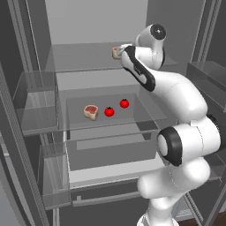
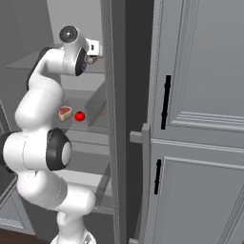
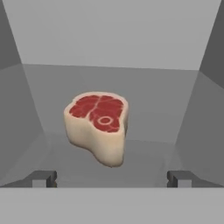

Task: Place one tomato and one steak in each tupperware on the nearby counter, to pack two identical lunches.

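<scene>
Steak (image 3: 99,124) on upper fridge shelf (image 3: 144,87) lies dead ahead, centred between wide-apart jaws, long axis toward camera, not yet gripped

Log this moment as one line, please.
phase: reaching into fridge | gripper: open, empty | target: upper-shelf steak, ahead between fingertips | lower shelf: steak, two tomatoes

Steak (image 3: 99,124) between spread pincer (image 3: 112,178) tips

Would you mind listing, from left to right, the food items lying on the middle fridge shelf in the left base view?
Steak → first tomato → second tomato, which lies a little farther back on the glass shelf.
</scene>
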Robot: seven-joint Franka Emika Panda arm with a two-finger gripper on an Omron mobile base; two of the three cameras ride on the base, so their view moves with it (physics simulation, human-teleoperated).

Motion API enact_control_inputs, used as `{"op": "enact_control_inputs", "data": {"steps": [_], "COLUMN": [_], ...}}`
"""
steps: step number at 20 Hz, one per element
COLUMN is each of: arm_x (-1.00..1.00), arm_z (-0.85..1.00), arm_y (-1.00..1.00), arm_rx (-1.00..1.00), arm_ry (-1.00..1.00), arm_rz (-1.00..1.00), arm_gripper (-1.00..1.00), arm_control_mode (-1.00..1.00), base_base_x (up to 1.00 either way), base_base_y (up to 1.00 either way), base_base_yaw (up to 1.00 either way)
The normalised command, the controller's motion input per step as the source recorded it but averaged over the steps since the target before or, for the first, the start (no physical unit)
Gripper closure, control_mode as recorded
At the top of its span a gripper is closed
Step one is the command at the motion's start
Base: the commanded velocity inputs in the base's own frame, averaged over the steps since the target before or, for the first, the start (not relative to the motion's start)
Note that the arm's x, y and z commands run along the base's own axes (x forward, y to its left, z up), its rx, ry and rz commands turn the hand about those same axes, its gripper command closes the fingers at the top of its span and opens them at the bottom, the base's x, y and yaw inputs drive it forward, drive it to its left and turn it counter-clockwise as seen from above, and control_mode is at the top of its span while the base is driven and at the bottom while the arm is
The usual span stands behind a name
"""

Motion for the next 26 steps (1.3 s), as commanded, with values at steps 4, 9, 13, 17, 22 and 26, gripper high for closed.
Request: {"op": "enact_control_inputs", "data": {"steps": [4,9,13,17,22,26], "arm_x": [0.46,0.36,0.36,0.32,0.22,-0.06], "arm_z": [-0.18,-0.21,-0.16,-0.12,-0.11,-0.14], "arm_y": [0.11,0.08,0.01,0.04,0.09,0.04], "arm_rx": [0.00,0.00,0.00,0.00,0.00,0.00], "arm_ry": [0.00,0.00,0.00,0.00,0.00,0.00], "arm_rz": [0.00,0.00,0.00,0.00,0.00,0.01], "arm_gripper": [-1.00,-1.00,-1.00,1.00,1.00,1.00], "arm_control_mode": [-1.00,-1.00,-1.00,-1.00,-1.00,-1.00], "base_base_x": [0.00,0.00,0.00,0.00,0.00,0.00], "base_base_y": [0.00,0.00,0.00,0.00,0.00,0.00], "base_base_yaw": [0.00,0.00,0.00,0.00,0.00,0.00]}}
